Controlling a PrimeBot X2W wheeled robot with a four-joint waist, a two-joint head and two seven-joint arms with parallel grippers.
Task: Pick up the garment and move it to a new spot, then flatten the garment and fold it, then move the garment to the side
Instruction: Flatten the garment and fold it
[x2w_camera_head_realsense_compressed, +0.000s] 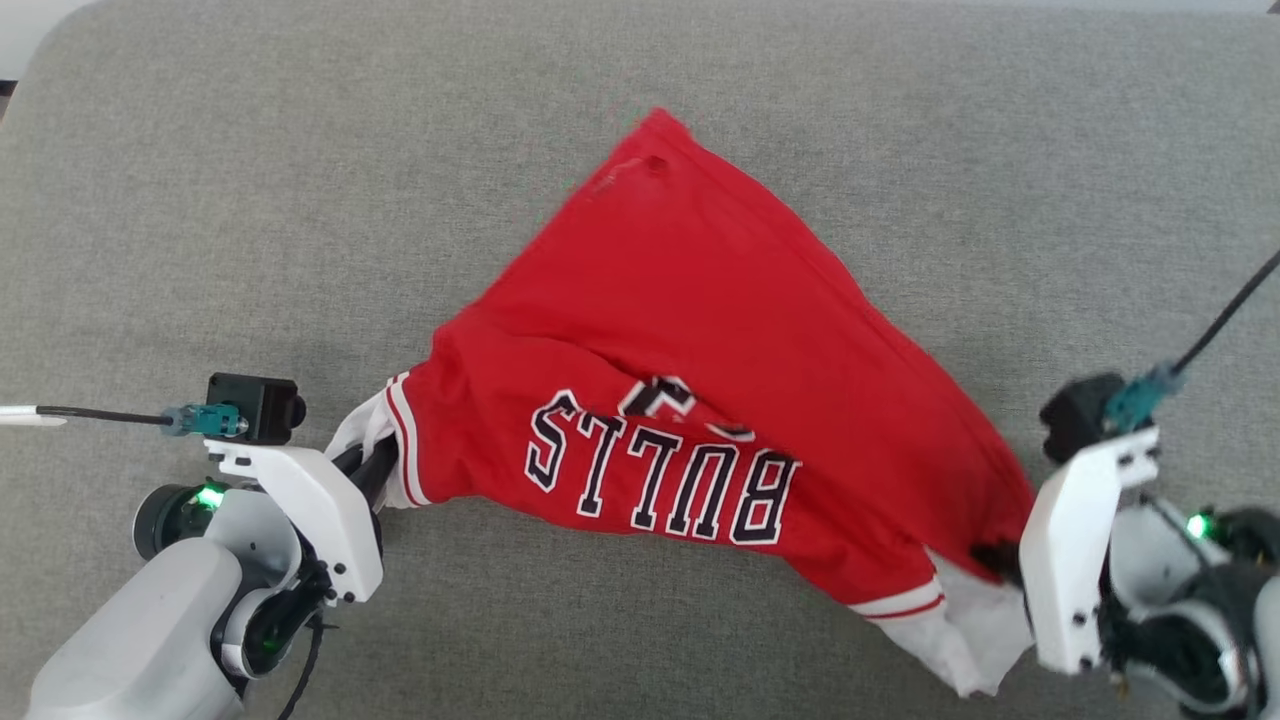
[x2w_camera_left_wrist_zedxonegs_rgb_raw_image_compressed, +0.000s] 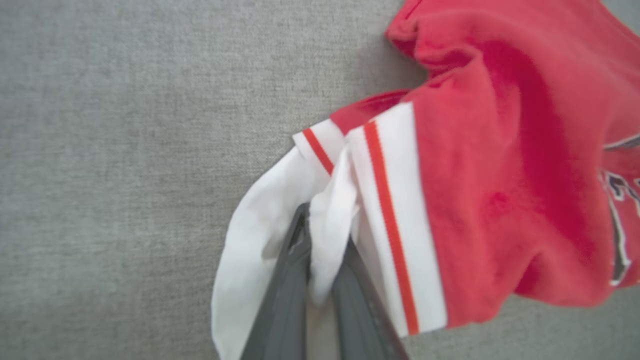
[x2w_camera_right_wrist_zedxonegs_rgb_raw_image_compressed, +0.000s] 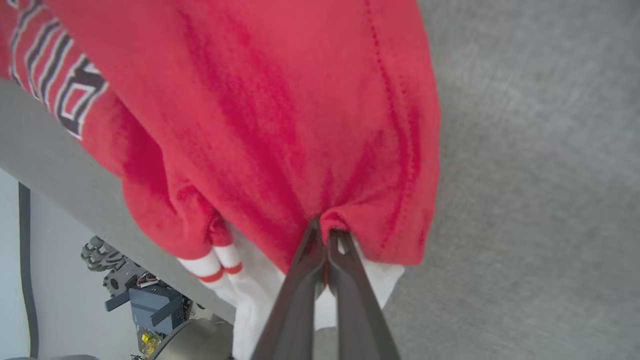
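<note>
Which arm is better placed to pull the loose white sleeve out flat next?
Right, probably. The right gripper is shut on red cloth of the garment, with the loose white sleeve bunched right beside it. The left gripper is across the shirt, pinching the other sleeve.

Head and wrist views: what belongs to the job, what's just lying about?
Job: garment; left pincer, shut on it; right pincer, shut on it.
Lying about: grey surface; dark cable; grey machinery off its edge.
</note>
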